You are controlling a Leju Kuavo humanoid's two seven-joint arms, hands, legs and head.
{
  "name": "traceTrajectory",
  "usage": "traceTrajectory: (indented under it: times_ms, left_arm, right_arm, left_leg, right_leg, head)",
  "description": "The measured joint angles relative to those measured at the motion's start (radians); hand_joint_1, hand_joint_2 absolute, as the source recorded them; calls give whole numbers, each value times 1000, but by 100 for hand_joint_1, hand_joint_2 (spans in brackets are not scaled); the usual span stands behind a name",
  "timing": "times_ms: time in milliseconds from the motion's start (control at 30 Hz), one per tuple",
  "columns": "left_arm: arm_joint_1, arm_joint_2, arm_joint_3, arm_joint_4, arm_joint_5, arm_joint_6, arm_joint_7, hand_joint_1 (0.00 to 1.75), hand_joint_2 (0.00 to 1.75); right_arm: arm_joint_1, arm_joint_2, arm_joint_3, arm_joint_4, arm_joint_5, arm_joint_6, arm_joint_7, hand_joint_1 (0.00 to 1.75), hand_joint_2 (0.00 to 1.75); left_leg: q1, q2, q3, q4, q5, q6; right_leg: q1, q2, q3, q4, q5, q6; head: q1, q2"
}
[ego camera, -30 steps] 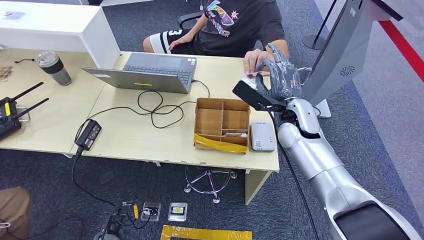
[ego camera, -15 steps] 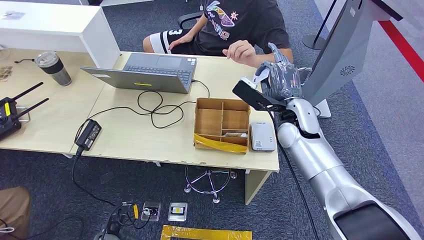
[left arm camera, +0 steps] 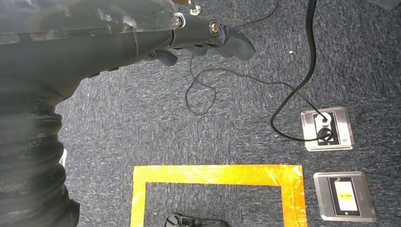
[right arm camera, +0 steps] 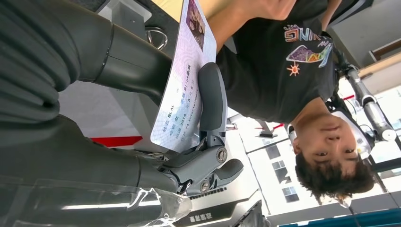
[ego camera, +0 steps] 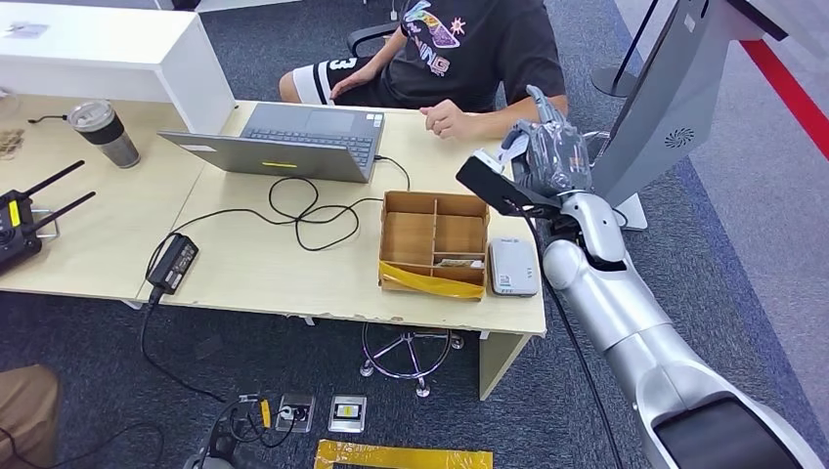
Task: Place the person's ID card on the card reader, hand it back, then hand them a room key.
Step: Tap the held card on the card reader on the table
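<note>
Right hand is raised above the far right corner of the desk, beyond the card reader. Its thumb and a finger are clamped on the ID card. In the head view the hand's back and the black wrist unit cover most of the card; a white corner shows at. In the right wrist view the card's printed text is partly readable and its far end is cut by the frame edge.

Left hand hangs over the carpet, fingers curled in with nothing visible in them.

The person's hand rests on the desk, left of the right hand and apart from the card.

The card reader lies flat, touching the right side of the cardboard divider box. A laptop sits far left of the reader, with a black cable looped between them.
</note>
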Motion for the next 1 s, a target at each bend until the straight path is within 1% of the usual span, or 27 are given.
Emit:
traceTrajectory:
  times_ms: [367, 533, 667, 800, 1000]
  left_arm:
    - [1, 2, -2, 0, 0, 1, 0, 0, 175]
    - [3, 6, -4, 0, 3, 1, 0, 0, 175]
    - [6, 10, -4, 1, 7, 4, 0, 0, 175]
    - [14, 15, -4, 1, 10, 6, 0, 0, 175]
    - [17, 17, -4, 2, 10, 8, 0, 0, 175]
  right_arm:
    - [2, -14, -1, 18, -9, -3, 13, 175, 175]
    - [23, -43, -17, 42, -35, -8, 27, 175, 175]
    - [72, -82, -54, 61, -95, -26, 40, 175, 175]
    - [107, -109, -89, 74, -130, -41, 41, 175, 175]
    - [134, -125, -120, 91, -133, -41, 48, 175, 175]
  left_leg:
    - [0, 1, 0, 0, 0, 0]
    - [0, 1, 0, 0, 0, 0]
    - [0, 1, -1, 0, 0, 0]
    - [0, 1, -1, 0, 0, 0]
    - [0, 2, -1, 0, 0, 0]
  right_leg:
    - [0, 0, -1, 0, 0, 0]
    - [0, 0, -1, 0, 0, 0]
    - [0, 0, -1, 0, 0, 0]
    - [0, 0, -1, 0, 0, 0]
    - [0, 1, -2, 0, 0, 0]
  head:
    - [0, 0]
    - [0, 0]
    - [0, 0]
    - [0, 0]
    - [0, 0]
